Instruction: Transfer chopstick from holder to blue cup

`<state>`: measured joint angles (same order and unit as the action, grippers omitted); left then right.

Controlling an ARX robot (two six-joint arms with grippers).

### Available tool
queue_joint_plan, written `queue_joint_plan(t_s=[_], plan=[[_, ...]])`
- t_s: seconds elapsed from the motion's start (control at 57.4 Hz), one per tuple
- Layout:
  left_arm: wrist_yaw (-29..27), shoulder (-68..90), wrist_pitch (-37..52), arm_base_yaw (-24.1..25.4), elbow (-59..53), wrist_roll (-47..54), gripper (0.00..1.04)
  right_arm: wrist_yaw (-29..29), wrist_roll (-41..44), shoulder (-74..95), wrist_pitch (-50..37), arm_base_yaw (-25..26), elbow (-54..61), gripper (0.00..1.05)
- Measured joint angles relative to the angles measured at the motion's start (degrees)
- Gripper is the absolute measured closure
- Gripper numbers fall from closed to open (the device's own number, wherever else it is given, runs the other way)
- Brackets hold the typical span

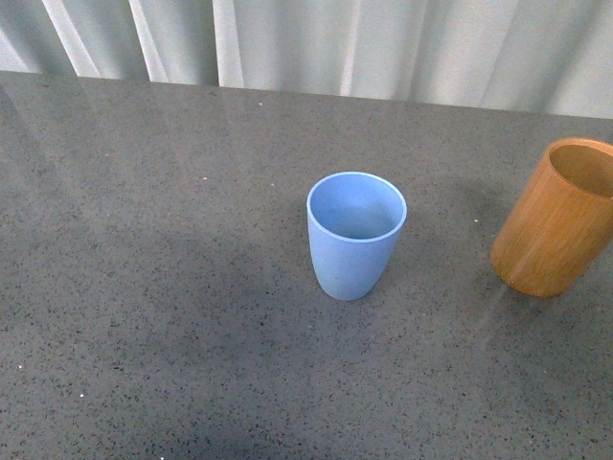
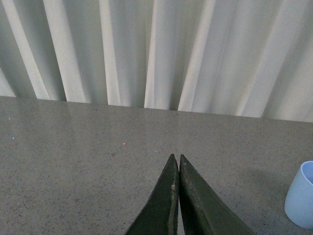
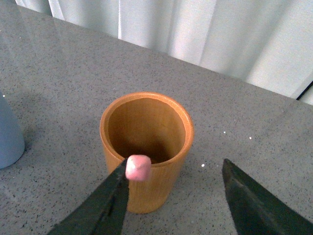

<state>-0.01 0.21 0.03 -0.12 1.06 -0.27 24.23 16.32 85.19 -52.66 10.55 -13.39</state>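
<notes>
Looking past your right gripper (image 3: 176,167): jaws apart, facing holder (image 3: 157,122) | chopstick (image 3: 138,168) tip seemingly against one finger | left gripper (image 2: 176,160) pressed together | blue cup (image 1: 355,240) upright.

Setting: staged tabletop workspace, lab or demo-station type; exact room kind not determinable. Evidence: wide dark-grey speckled stone-look table (image 1: 144,287) filling front view; pleated white curtain (image 1: 335,43) hung just behind far edge as plain backdrop, visible in all three views. Items on surface: light blue cup (image 1: 354,235) and wood-grain holder (image 1: 556,220), standing well apart. Lighting even, diffuse; faint soft shadows on matte table surface.
</notes>
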Motion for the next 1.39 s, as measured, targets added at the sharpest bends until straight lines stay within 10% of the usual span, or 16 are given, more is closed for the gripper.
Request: queue_joint_plan(t_s=[0.314, 0.697, 0.906, 1.395], plan=[[0.0, 0.0, 0.0, 0.0, 0.0, 0.0, 1.01, 2.9, -0.3, 1.0, 2.0, -1.2, -2.0, 1.03], [0.0, 0.0, 0.0, 0.0, 0.0, 0.0, 1.01, 11.0, -3.2, -28.6, 37.1, 2.1, -12.1, 1.03], [0.0, 0.0, 0.0, 0.0, 0.0, 0.0, 1.01, 10.6, -4.6, -41.4, 60.0, -6.2, -20.3, 1.03], [0.0, 0.0, 0.0, 0.0, 0.0, 0.0, 1.01, 1.8, -11.2, -28.6, 47.2, -24.1, -17.2, 1.03]])
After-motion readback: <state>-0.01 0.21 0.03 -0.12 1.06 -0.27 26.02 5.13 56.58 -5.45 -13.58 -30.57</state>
